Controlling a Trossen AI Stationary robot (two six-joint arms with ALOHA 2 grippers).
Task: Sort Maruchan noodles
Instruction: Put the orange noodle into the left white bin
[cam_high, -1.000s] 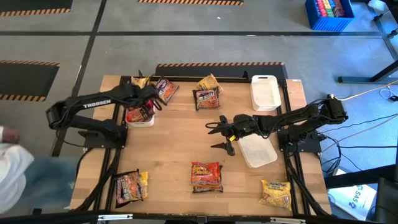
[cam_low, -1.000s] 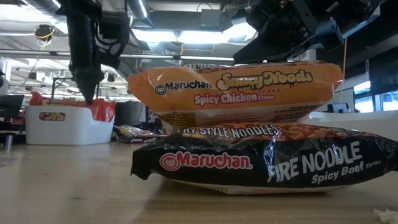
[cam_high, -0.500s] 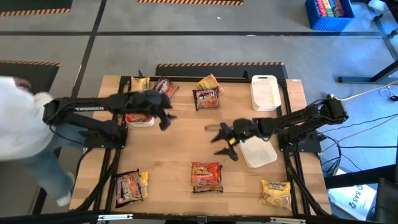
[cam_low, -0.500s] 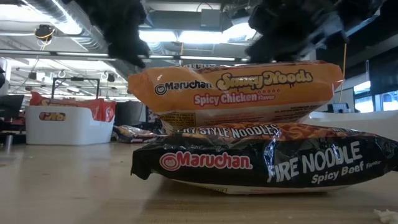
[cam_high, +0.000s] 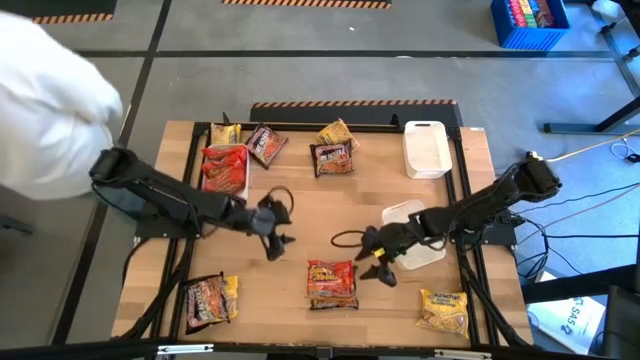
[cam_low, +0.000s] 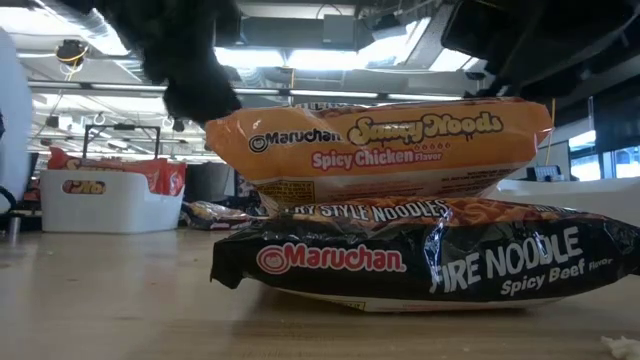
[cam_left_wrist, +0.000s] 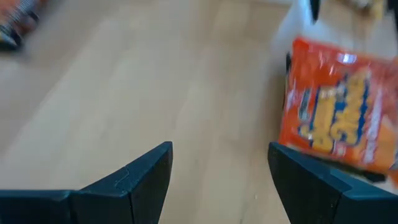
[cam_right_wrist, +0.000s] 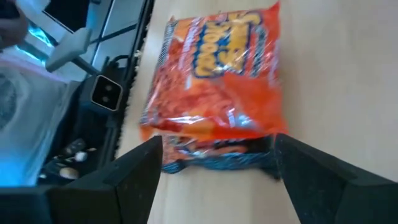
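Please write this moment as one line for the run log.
left gripper: open, empty, over bare table | right gripper: open, empty, beside orange packet stacked on black packet | no packet held

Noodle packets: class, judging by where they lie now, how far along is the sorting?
Done: red-orange packets fill the left tray. In hand: nothing is gripped; the open left gripper and open right gripper flank the middle stack, an orange packet on a black one. Left: that stack, the far-edge packets, both near-corner piles and two white trays without packets.
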